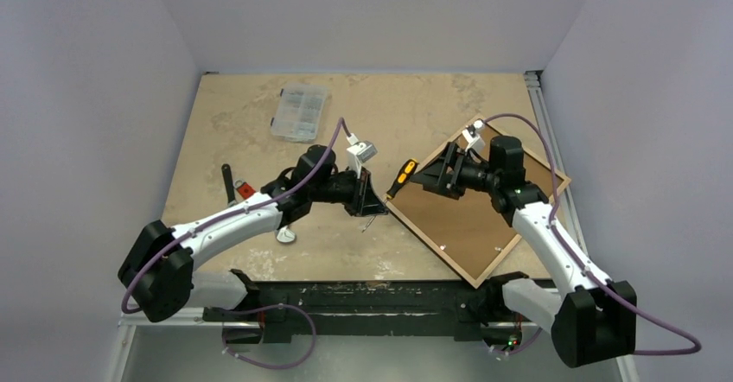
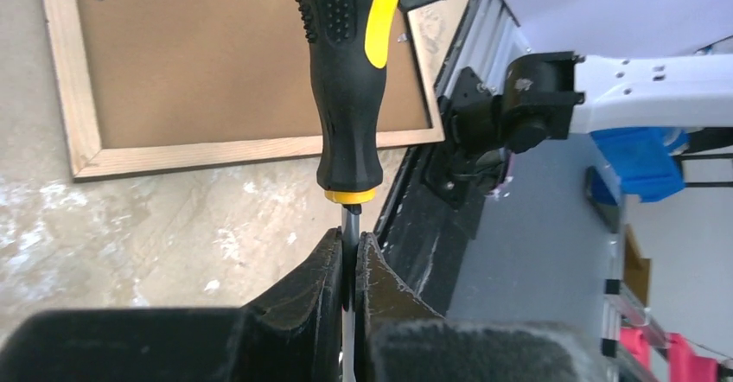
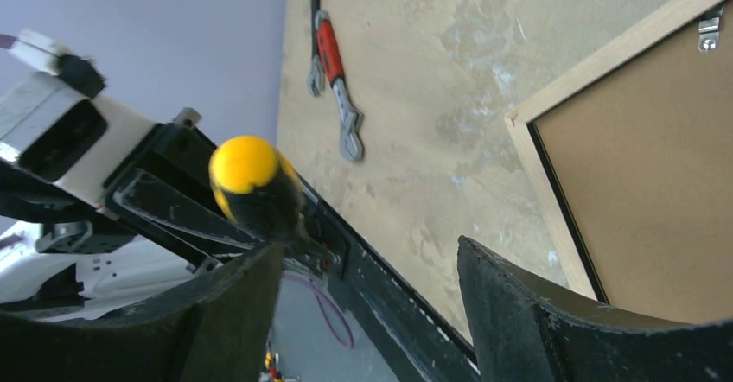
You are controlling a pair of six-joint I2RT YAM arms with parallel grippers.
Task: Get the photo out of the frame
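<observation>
**Frame face down, photo not yet out**

The frame (image 1: 471, 222) lay face down on the right side of the bench (image 1: 389, 105). Its brown backing (image 2: 216, 45) faced up inside a pale wooden edge. The photo showed in no view (presumably it sat under that backing).

The left jaws were clenched on the bare metal shaft of a screwdriver (image 2: 346, 79), just below its black-and-yellow handle. The right jaws stood released, spread with the handle's yellow butt beyond the tip of one jaw. One pad looked very near the handle, though contact could not be told. The screwdriver hung between the two arms, just off the frame's left corner. A wrench (image 3: 333, 62) and a box (image 1: 300, 112) lay well apart from the frame.

The frame looked light and rigid, but too broad and flat to pinch anywhere except at a rail. It would likely skate on the bench if pried without being steadied.

The backing seemed a thin, stiff board, probably held in by small tabs at the rim. A metal clip (image 3: 709, 29) showed near one edge. It would best be lifted at an edge once the tabs were bent back.

The photo should be thin, limp, smooth and easily creased (and marked by hard pads). A shallow pinch on its border at a corner, peeling upward rather than dragging, looked the safest hold.
</observation>
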